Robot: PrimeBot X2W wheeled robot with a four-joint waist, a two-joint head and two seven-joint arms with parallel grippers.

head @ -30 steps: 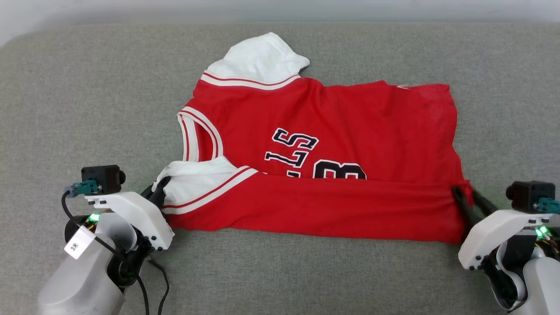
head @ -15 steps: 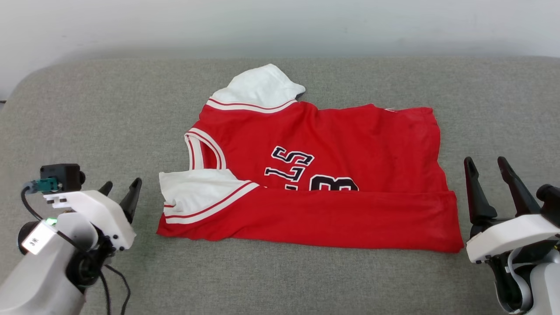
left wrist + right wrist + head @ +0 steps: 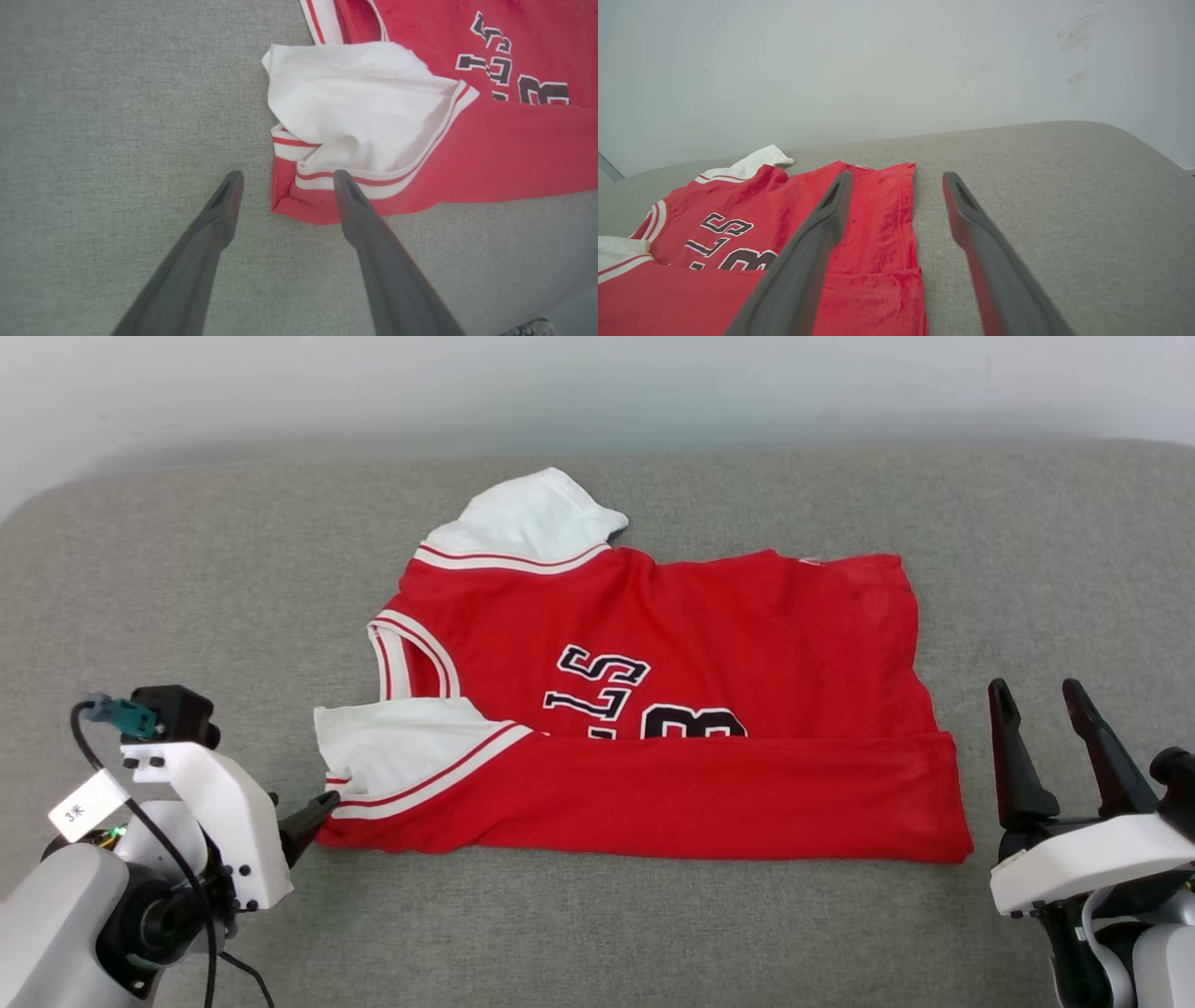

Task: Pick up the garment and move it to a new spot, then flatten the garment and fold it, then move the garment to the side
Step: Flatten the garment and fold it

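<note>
Plain pale wall [image 3: 597, 383] at the back, broad grey woven cushion surface [image 3: 168, 569] up front. Mid-surface lies the garment [image 3: 709, 616], a big red jersey T-shirt w/ white short sleeves and striped trim. It's sideways to us: neck opening [image 3: 420, 658] to our left, hem [image 3: 907, 625] to our right. The near long edge is turned up over the chest as a red band [image 3: 700, 793], cutting off the bottom of the black lettering [image 3: 597, 677]. The near white sleeve [image 3: 392, 737] is tucked in on top. That's fold no. 1 laid, we'd say. The far white sleeve [image 3: 532, 513] pokes out flat, not yet folded.

Left gripper [image 3: 287, 174]: jaws wide apart, nothing held. In the wrist view one finger sits over the striped corner of the band and the other over bare cushion, so it straddles that corner's edge. Touching or hovering, we can't tell. It's low and angled in, prob to pin or re-take the corner.

Right gripper [image 3: 1035, 686]: also spread wide and empty, fingers up, just beside the near hem corner and clear of the cloth. Standing off like that leaves the band undisturbed.

Next, prob the far edge comes over to match. Risk: thin jersey slips, so the near band could drag open.
</note>
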